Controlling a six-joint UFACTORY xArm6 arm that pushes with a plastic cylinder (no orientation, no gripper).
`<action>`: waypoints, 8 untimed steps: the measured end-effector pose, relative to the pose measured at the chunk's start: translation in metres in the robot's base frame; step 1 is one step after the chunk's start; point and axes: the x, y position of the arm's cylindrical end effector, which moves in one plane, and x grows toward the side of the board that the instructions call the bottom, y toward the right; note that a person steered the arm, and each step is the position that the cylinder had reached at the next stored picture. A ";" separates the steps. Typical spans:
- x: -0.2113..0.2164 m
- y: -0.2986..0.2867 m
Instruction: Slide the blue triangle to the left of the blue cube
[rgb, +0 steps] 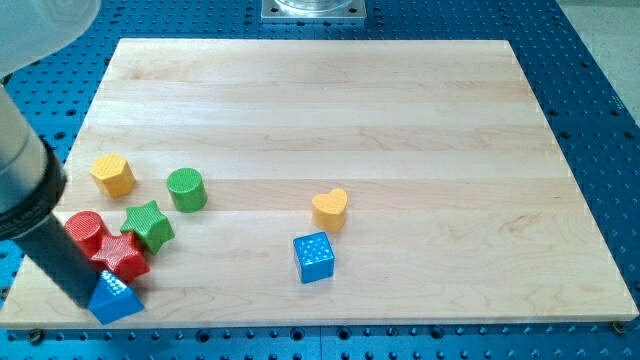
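The blue triangle lies near the board's bottom left corner. The blue cube sits to its right, near the bottom middle of the board. My rod comes in from the view's left edge, and my tip rests against the blue triangle's left side. The tip is far left of the blue cube.
A red star touches the blue triangle's top. A red cylinder, a green star, a green cylinder and a yellow hexagon cluster above it. A yellow heart stands just above the blue cube. The wooden board ends close below the triangle.
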 end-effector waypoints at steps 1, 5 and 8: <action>-0.025 0.023; -0.040 0.028; 0.018 0.001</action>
